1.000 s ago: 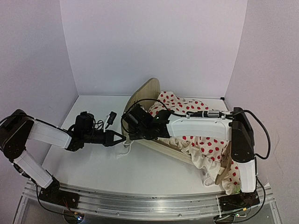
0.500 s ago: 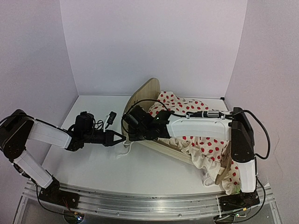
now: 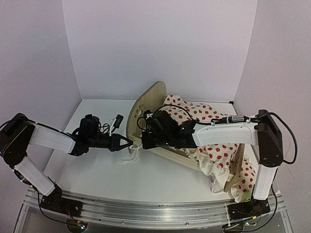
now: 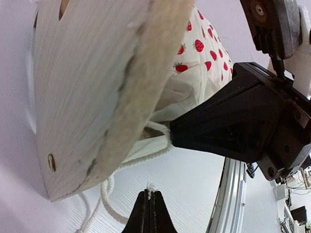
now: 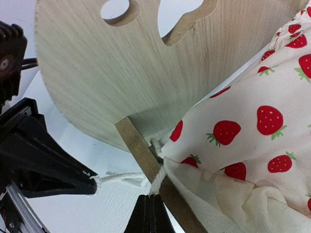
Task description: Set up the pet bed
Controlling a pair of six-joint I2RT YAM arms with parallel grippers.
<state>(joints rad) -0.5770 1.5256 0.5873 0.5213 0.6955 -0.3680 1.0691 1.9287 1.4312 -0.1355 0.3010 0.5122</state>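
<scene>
The pet bed's plywood headboard [image 3: 146, 104] with its paw-print cutout stands tilted on the table, and the footboard [image 3: 237, 167] is at the right. The cream red-spotted blanket [image 3: 214, 145] covers the frame, so the striped mattress is hidden. A white cord [image 3: 131, 153] hangs from the blanket at the side rail. My left gripper [image 3: 128, 142] is shut on the cord's frayed end [image 4: 151, 187], just left of the headboard [image 4: 87, 87]. My right gripper [image 3: 146, 141] is shut on the same cord [image 5: 158, 180] where it crosses the side rail [image 5: 141, 155], under the headboard [image 5: 121, 63].
The two grippers are close together, tips facing; the right one [image 4: 238, 126] fills the left wrist view and the left one [image 5: 43, 165] shows in the right wrist view. White walls enclose the table on three sides. The blanket [image 5: 243, 131] spills over the bed's near side.
The right arm has shifted to the right, and its gripper has turned a little in place. The headboard has not moved. The left gripper has barely moved.
</scene>
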